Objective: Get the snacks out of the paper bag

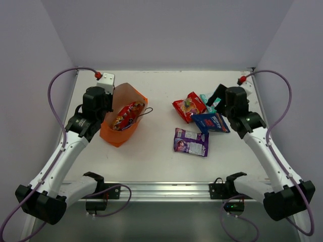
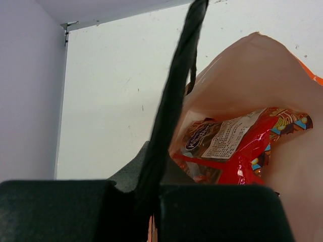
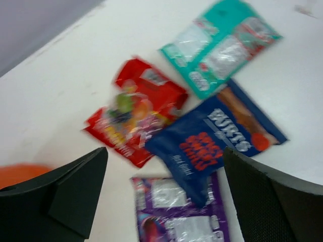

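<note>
Orange paper bag (image 1: 117,136), four snacks (image 1: 192,141) outside

Robotics laboratory test cell. Plain pale walls (image 1: 166,30) enclose a white table (image 1: 151,164). A left arm (image 1: 65,151) and right arm (image 1: 266,151), trailing purple cables (image 1: 49,96), are bolted to its metal rail (image 1: 161,189).

The overhead view shares the paper bag (image 1: 114,135) with the close left-wrist view.

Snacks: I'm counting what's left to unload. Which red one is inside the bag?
The red packet inside the orange bag at the left. The other red one lies on the table beside the blue packet.
</note>
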You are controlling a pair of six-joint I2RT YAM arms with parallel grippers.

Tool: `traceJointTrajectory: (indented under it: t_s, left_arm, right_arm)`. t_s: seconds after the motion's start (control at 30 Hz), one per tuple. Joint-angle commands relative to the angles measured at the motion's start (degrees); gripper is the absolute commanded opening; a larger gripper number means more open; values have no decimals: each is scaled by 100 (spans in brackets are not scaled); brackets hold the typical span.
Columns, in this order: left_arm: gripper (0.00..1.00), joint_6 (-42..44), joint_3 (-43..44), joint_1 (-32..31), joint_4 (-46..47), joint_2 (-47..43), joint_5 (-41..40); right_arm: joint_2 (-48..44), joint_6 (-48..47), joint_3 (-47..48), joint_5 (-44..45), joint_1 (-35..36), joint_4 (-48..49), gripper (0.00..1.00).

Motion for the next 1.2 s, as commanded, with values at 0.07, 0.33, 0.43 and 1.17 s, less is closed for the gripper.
traceJointTrajectory:
  t_s: [0.07,0.33,0.43,1.17]
  left_arm:
    - [0,125,325,43,360,-150,256]
    - [0,125,264,43,307,-299,336]
    - [0,142,255,52,263,-387,388]
    - [0,-60,176,43,219,-493,731]
  right_arm:
    - [337,-431,1362,-807,1533,598,99]
    - [2350,87,3998,-1431,3626,169,97]
    - [3001,605,4973,-1589,4004,-87,95]
    - [4628,2206,4343,-1748,4093,0,99]
